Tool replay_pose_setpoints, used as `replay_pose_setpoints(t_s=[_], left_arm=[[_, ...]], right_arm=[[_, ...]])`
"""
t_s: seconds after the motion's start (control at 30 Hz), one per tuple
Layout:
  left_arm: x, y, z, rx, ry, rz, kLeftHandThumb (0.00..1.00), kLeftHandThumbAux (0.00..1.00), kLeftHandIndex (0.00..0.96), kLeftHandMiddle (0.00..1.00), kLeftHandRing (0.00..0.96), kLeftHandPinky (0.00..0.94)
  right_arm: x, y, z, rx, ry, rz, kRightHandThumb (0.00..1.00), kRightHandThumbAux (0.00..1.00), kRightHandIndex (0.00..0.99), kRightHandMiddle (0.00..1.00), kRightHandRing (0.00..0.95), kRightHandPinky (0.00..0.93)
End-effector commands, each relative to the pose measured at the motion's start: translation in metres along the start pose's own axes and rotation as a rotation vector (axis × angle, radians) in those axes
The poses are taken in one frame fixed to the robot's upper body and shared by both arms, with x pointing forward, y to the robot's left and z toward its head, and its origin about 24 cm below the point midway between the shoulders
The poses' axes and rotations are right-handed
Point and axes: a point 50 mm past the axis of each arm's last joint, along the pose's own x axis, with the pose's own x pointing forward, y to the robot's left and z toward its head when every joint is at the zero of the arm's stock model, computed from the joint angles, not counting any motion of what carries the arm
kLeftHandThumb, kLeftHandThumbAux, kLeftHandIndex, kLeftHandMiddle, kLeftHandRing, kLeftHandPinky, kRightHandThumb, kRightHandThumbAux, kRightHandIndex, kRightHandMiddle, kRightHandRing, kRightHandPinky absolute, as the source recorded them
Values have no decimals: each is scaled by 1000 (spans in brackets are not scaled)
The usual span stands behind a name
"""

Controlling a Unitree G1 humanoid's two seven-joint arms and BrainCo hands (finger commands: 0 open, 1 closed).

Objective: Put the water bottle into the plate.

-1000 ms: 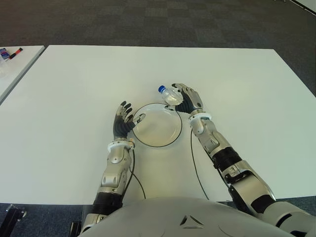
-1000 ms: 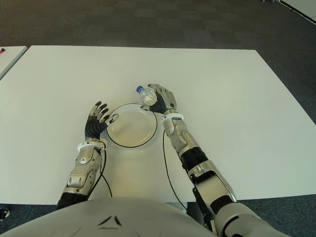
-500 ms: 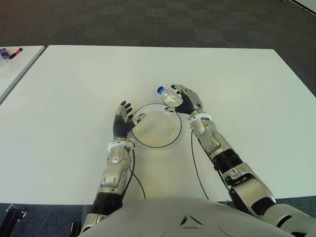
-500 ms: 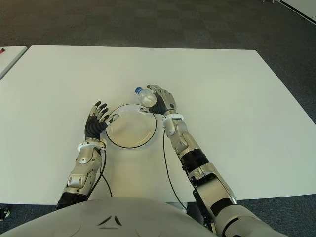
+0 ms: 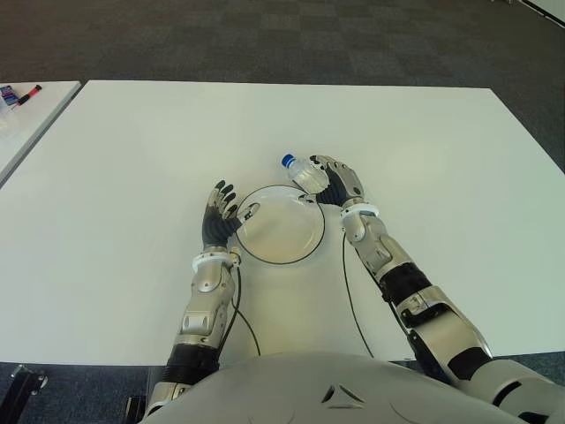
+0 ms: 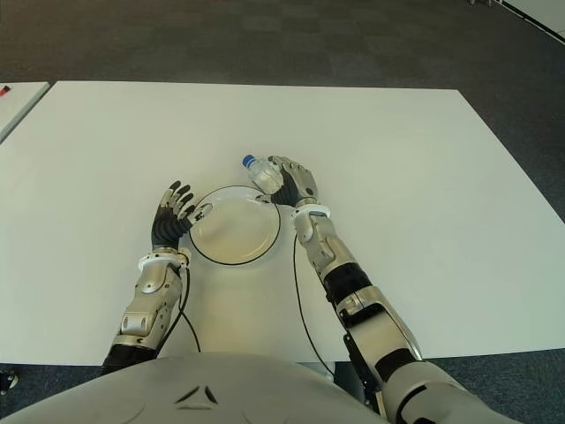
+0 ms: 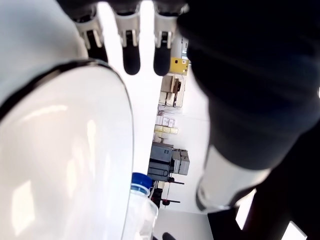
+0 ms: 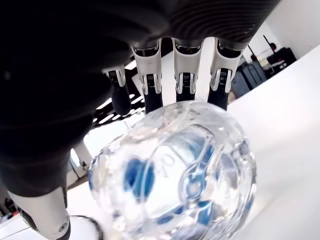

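Fingers (image 8: pixel 183 80) of the right hand (image 5: pixel 335 184) are open beside the water bottle (image 5: pixel 303 171), not gripping its clear body, and you can see the bottle's base filling the right wrist view with four fingertips over its far side. That bottle is tilted, blue cap (image 5: pixel 288 161) pointing away and to the robot's left, sitting at the far right rim of the plate (image 5: pixel 281 225), not yet down inside it. The plate itself is white with a dark edge, lying flat on the white surface (image 5: pixel 124 177) right in front of the robot.

Over on the other side, the left hand (image 5: pixel 221 221) shows just beside the plate's left rim, fingers (image 7: pixel 130 50) spread and holding nothing, thumb reaching towards the rim. The left wrist view catches the plate's dark edge close up, with the bottle's blue cap beyond it.

A thin black cable (image 5: pixel 350 305) runs along the surface beside the right forearm. At the far left, a second white table (image 5: pixel 26 119) carries a couple of small items (image 5: pixel 18 94).
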Motion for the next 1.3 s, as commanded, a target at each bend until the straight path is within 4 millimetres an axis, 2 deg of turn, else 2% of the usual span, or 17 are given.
replay_pose_setpoints(t_s=[0.03,0.37,0.67,0.87,1.3], left_arm=[[-2,-17,-4,-75,20,-12,0,898,108,144,133,161],[-2,-18,-4,-88,25,-10,0,915,115,151,143,173],[-2,-18,-4,-89,20,-11,0,924,118,156,146,170],[-4,-18,-4,-86,21,-9,0,924,119,156,145,170],[-5,-19,-5,-92,22,-9,0,933,122,158,146,172]], right_arm=[[13,-5,0,-26,-17,-14,370,740,166,254,252,290],[29,-4,1,-48,13,4,383,738,164,242,261,322],[39,-4,10,22,47,8,481,745,160,228,245,312],[41,-5,15,54,53,3,521,747,155,224,236,305],[42,-3,17,63,61,42,525,744,134,202,211,281]])
